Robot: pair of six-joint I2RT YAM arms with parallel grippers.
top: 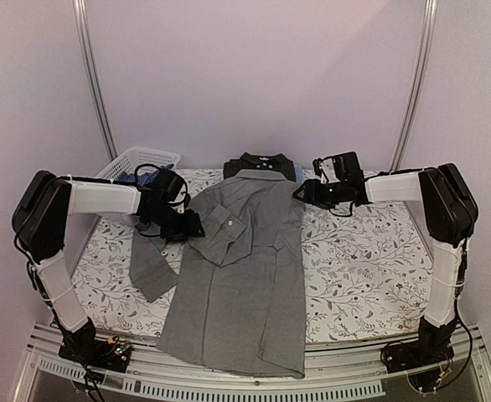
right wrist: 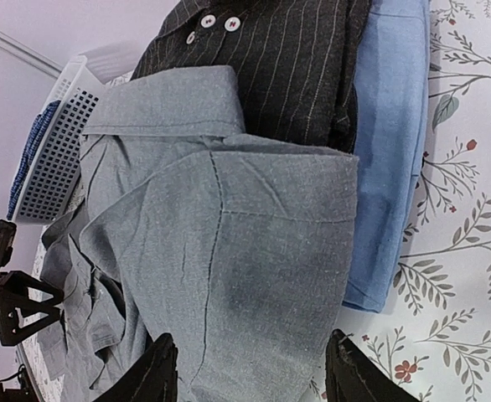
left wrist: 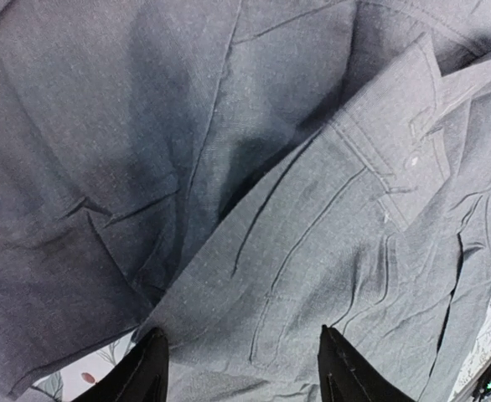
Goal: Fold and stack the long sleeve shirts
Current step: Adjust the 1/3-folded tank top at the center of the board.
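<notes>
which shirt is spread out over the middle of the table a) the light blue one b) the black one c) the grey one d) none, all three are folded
c, the grey shirt lies spread lengthwise down the table, its collar lapping over the folded black shirt, with the light blue shirt showing past that one's edge.

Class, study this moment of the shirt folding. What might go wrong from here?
1. The plain grey cloth shirt has its collar lying over the black pinstriped shirt; tugging it may disturb that one.
2. Its hem overhangs the near edge of the floral-patterned table, so it might slide off.
</notes>
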